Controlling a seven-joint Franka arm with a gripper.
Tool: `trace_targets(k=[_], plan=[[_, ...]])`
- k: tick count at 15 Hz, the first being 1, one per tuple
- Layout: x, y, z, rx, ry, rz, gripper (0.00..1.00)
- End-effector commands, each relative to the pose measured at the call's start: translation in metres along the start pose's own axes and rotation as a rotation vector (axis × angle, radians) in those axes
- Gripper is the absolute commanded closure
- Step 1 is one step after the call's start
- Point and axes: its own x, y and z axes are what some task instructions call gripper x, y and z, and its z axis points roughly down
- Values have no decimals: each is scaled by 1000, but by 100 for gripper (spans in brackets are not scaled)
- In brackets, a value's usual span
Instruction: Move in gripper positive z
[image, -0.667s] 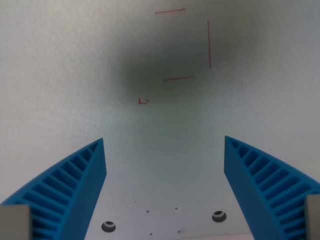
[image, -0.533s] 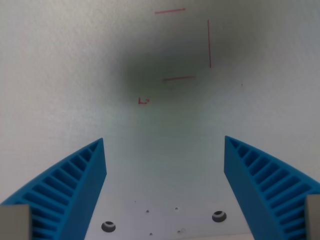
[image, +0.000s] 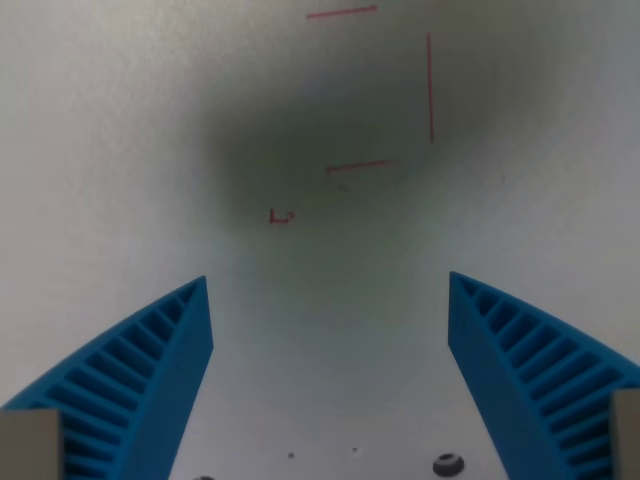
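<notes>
From my seat the wrist view is filled almost edge to edge by the pale grey worktop (image: 110, 140), matte and bare across most of its surface. A broad, soft dark shadow (image: 300, 150) lies over its upper middle, blurred at the edges and fading toward the lower part of the view.

Next in size are the two blue ribbed fingers (image: 140, 390) of the hand (image: 328, 285), rising from the bottom corners, one on the wrist view's left and one on the wrist view's right. They stand wide apart with nothing between them, only bare worktop showing through the gap. Their tips hang above the surface; I cannot tell how close they are to it. A grey block shows at the base of each finger, cut off by the corners of the view.

Then come the thin red lines (image: 431, 88) drawn on the worktop near the top: one short horizontal stroke at the very top edge, one longer vertical stroke to its right, and another short horizontal stroke lower down, inside the shadow. A tiny red corner mark (image: 281, 216) sits to the lower left of these.

Smallest of all, a dark round hole (image: 447, 464) lies at the bottom edge just beside the right finger, with a few fine specks near it.
</notes>
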Motion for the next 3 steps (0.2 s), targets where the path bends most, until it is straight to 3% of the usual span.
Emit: trace_targets(k=[1, 3], plan=[[-1, 0, 11, 5, 39, 1, 0], [-1, 0, 21, 5, 39, 1, 0]])
